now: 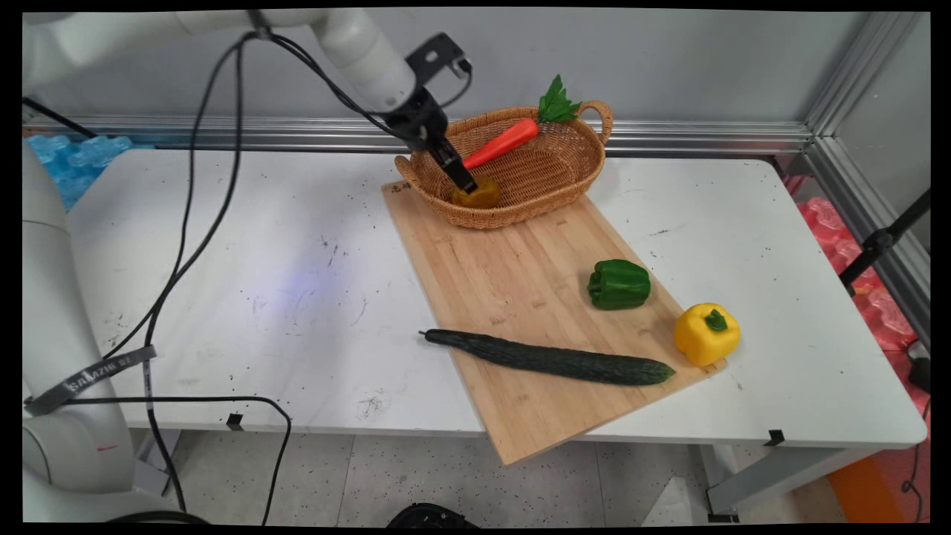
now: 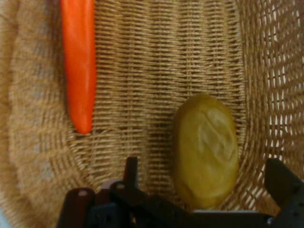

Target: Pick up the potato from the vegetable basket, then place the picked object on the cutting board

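My gripper (image 1: pixel 464 180) reaches down into the left end of a wicker basket (image 1: pixel 535 208) at the back of a wooden cutting board (image 1: pixel 520 297). A yellow-brown potato (image 1: pixel 483 195) lies on the basket floor right at the fingertips. In the hand view the potato (image 2: pixel 205 149) lies between the two spread fingers of the gripper (image 2: pixel 204 178), with a gap on each side, so the gripper is open. An orange carrot (image 1: pixel 502 143) with green leaves leans on the basket's far rim. In the hand view the carrot (image 2: pixel 80 61) lies at upper left on the basket's weave (image 2: pixel 152 71).
A green bell pepper (image 1: pixel 619 284) sits on the board's right part. A long dark cucumber (image 1: pixel 553 358) lies across its near end. A yellow bell pepper (image 1: pixel 706 334) stands at the board's right edge. Black cables (image 1: pixel 195 223) hang over the table's left side.
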